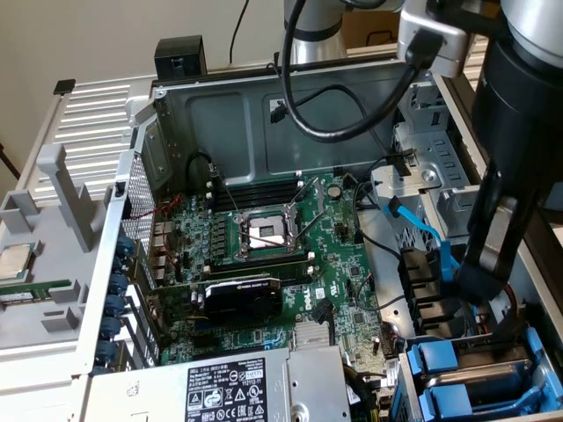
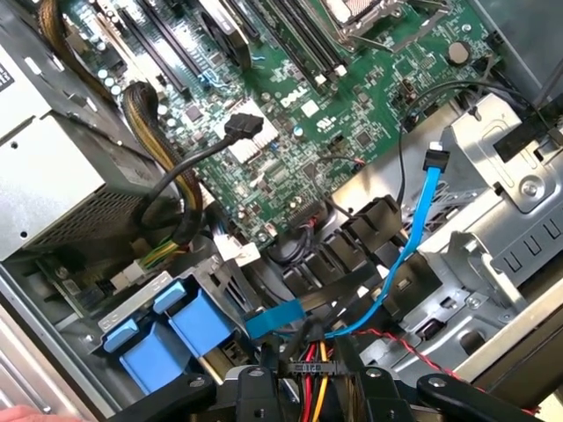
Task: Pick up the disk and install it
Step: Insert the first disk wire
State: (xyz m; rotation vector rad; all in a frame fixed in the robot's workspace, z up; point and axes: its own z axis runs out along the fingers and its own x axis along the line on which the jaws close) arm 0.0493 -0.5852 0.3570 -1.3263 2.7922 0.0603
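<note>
The disk (image 1: 479, 376) shows as a strip of silver metal between bright blue carrier parts. It sits in the drive bay at the lower corner of the open computer case, on the exterior view's right. In the wrist view its blue carrier ends (image 2: 163, 343) stand beside the power-supply box. My gripper (image 1: 497, 330) hangs just above the bay on a black wrist. In the wrist view my gripper (image 2: 317, 397) has its black fingers (image 2: 255, 387) apart. Only red and yellow wires show between them, and nothing is held.
The green motherboard (image 1: 290, 264) fills the case floor, with an open CPU socket (image 1: 264, 233) and a black graphics card (image 1: 242, 294). A loose blue SATA cable (image 2: 413, 237) and black cables cross near the bay. The grey power supply (image 1: 229, 387) is alongside. A grey tray (image 1: 35, 290) lies outside the case.
</note>
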